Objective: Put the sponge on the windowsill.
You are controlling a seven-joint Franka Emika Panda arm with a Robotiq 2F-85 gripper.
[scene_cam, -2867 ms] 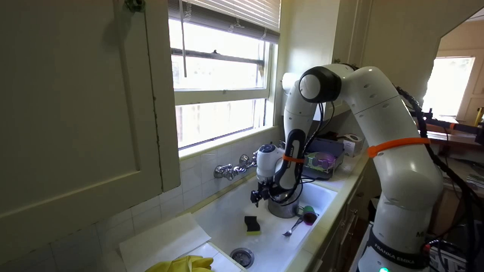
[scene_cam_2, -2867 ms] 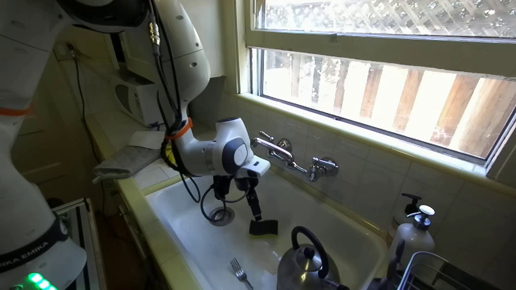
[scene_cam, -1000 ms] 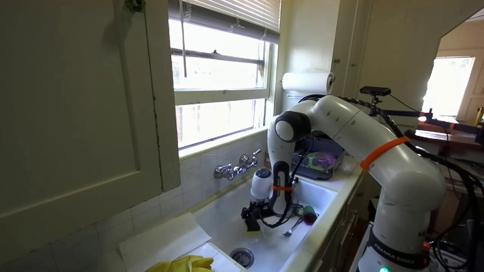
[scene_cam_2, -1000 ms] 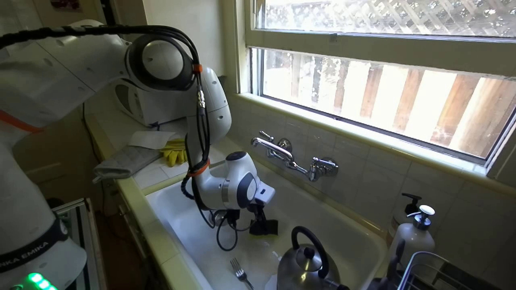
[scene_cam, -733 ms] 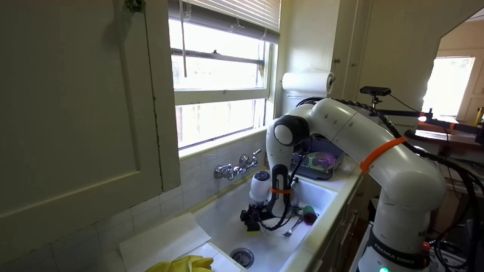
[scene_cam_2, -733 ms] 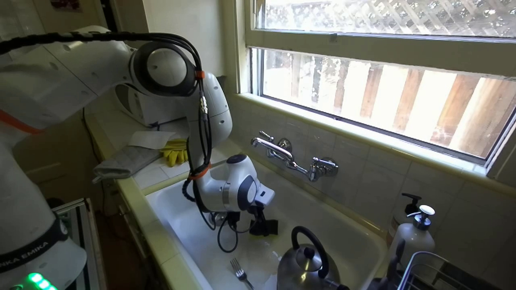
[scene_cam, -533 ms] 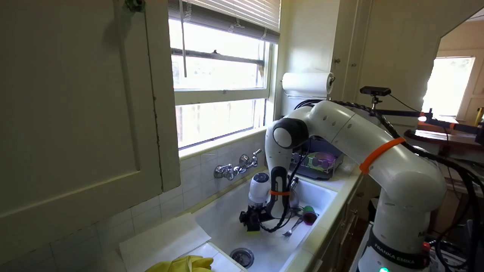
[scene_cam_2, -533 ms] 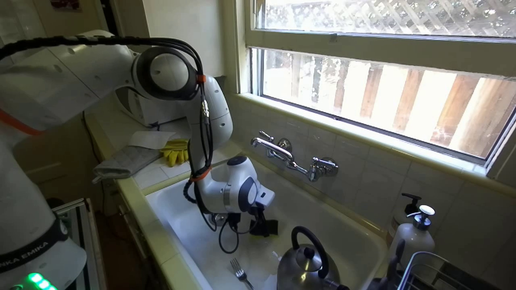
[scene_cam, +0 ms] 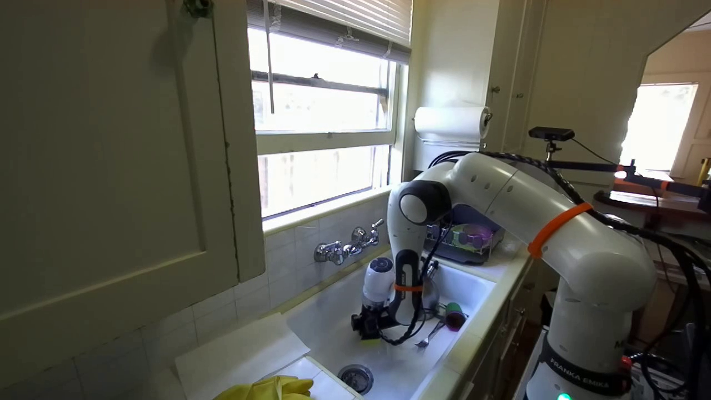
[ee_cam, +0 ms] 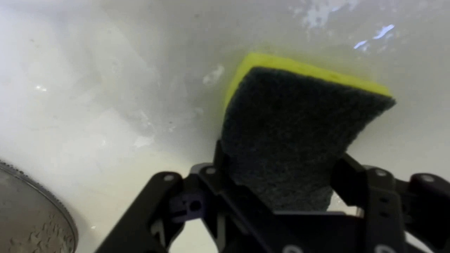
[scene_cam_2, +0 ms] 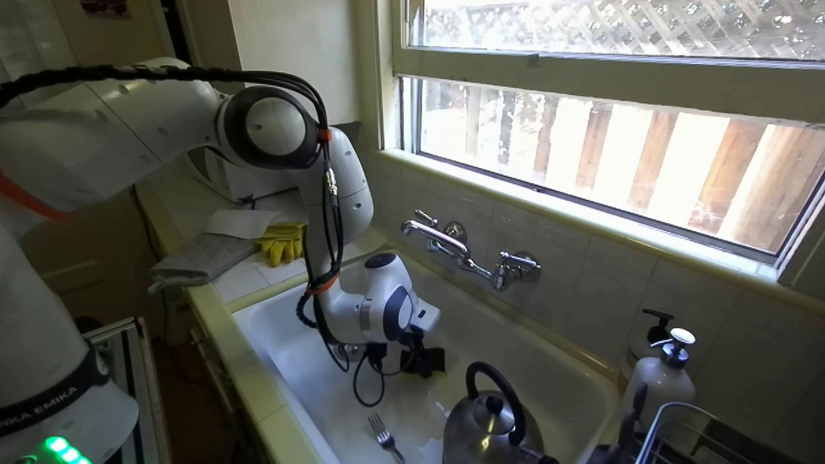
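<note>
The sponge (ee_cam: 299, 109) is a small block, dark on top with a yellow underside, lying in the white sink. In the wrist view it stands between the gripper's (ee_cam: 282, 154) fingers, with both pads against its sides. It flares out past the fingertips, and its near end is partly hidden by the gripper. In an exterior view only its yellow edge (scene_cam: 370, 341) shows under the gripper (scene_cam: 365, 328). In an exterior view its dark side (scene_cam_2: 437, 361) shows beside the gripper. I cannot tell whether it is off the sink floor. The white windowsill (scene_cam: 328, 209) also shows higher up (scene_cam_2: 580, 214).
The steel kettle (scene_cam_2: 470, 428) stands in the sink near the gripper; its rim shows in the wrist view (ee_cam: 38, 211). The wall faucet (scene_cam_2: 438, 240) juts out below the windowsill. A fork (scene_cam_2: 385, 438), a cup (scene_cam: 454, 318) and a soap dispenser (scene_cam_2: 660, 383) are nearby.
The gripper has come down from above onto the sponge and closed on its sides. In the last half second the arm has lowered slightly and the sponge has shifted a little.
</note>
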